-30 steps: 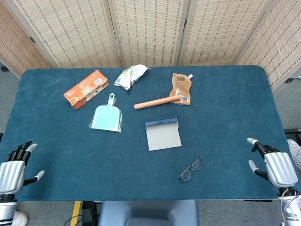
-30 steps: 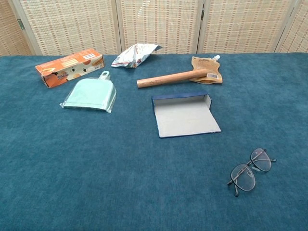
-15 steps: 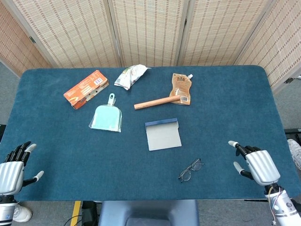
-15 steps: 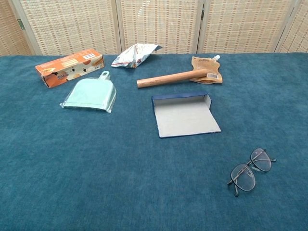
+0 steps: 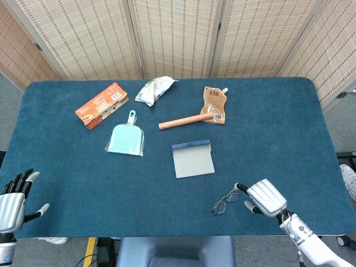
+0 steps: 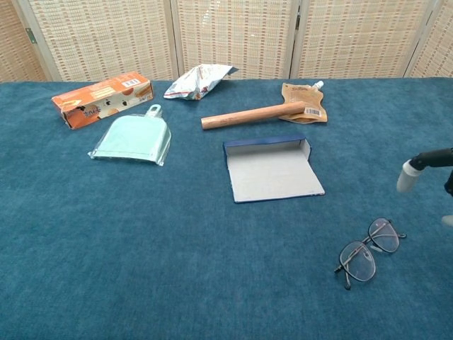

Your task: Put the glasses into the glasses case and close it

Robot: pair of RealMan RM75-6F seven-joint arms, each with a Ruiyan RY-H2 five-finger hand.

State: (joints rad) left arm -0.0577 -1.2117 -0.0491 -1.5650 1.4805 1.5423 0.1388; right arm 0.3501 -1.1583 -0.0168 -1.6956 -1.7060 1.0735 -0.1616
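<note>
The wire-framed glasses (image 5: 225, 201) (image 6: 369, 251) lie near the table's front edge, lenses flat on the blue cloth. The glasses case (image 5: 192, 158) (image 6: 272, 169) lies open at mid-table, grey inside with a dark blue rim. My right hand (image 5: 265, 198) (image 6: 425, 170) hovers just right of the glasses, fingers apart and holding nothing; only its fingertips show at the chest view's right edge. My left hand (image 5: 14, 199) stays at the front left corner, open with spread fingers, far from both things.
At the back of the table (image 5: 278, 122) lie an orange box (image 5: 102, 104), a crumpled snack bag (image 5: 153, 89), a brown spouted pouch (image 5: 214, 103) and a wooden rod (image 5: 184, 120). A mint dustpan (image 5: 126, 138) sits left of the case.
My right hand has swept left along the front edge, from the table's right side to just beside the glasses. The left hand has stayed in place.
</note>
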